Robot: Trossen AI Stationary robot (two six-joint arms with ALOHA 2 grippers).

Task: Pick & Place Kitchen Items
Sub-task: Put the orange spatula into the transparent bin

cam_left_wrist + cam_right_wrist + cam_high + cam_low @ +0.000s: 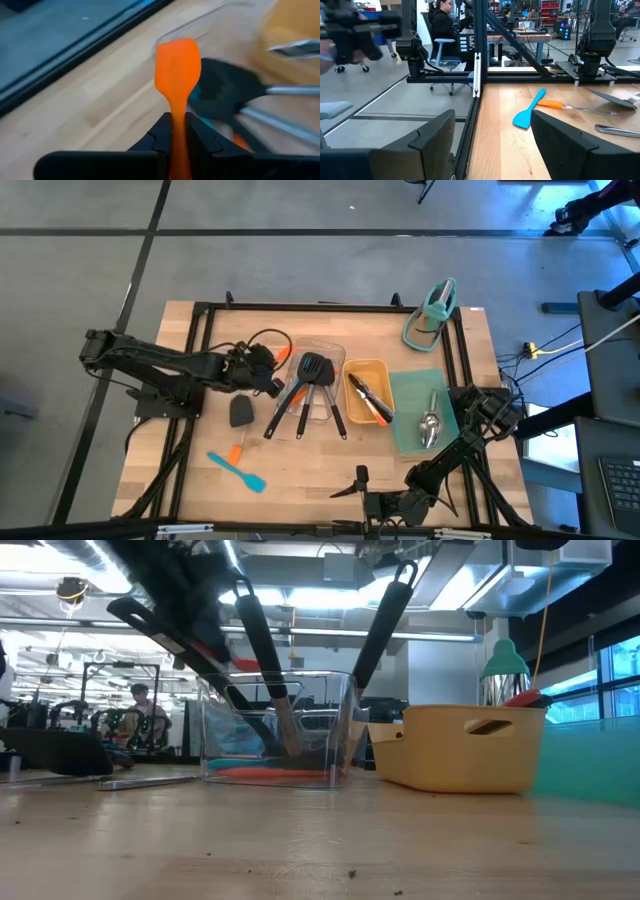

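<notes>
Nearest you, along the bench's (300, 475) front edge, lies a blue silicone spatula (237, 471) toward the left corner, with an orange-handled steel turner (580, 106) just beside it. Near the middle of the front edge your right hand (339, 508) waits, its fingers (427, 145) spread wide and holding nothing.

Mid-bench, your left hand (278, 366) is pressed together on the handle of an orange silicone spatula (176, 82), its blade sticking out past the fingertips over the left rim of the clear plastic rectangular tray (322, 350). Three black-handled utensils lean in that tray, handles pointing toward the front edge. A loose black turner lies left of the tray.

Right of the clear tray stands a yellow rectangular tray (372, 370) holding black-handled tongs with orange tips (368, 401). Next over, a shiny steel spoon (430, 426) rests on a teal mat (412, 395).

At the far right corner sits a teal stand (433, 315).
</notes>
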